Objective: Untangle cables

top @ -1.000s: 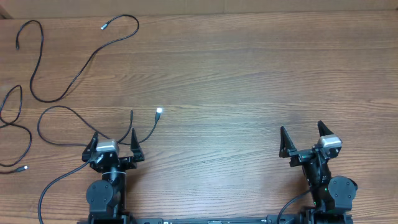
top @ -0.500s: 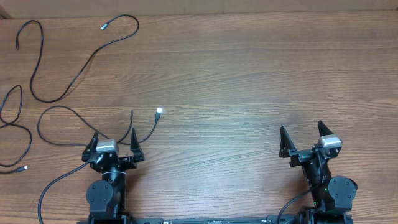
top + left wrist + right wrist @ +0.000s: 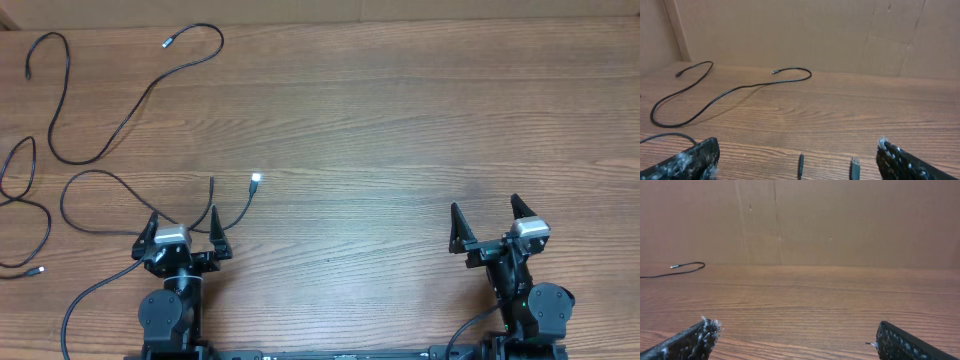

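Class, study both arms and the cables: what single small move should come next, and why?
Probably ease the left claw forward and down onto the plug end just ahead of it. Both claws are open and empty, and the cables lie far from the right claw.

Lab-style test bench: wood-grain table [image 3: 400,120], cardboard backdrop [image 3: 840,220].

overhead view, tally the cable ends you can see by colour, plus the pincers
silver or white cable tips: 3
dark cable ends: 2
open pincers, left pincer and right pincer: 2
total: 7
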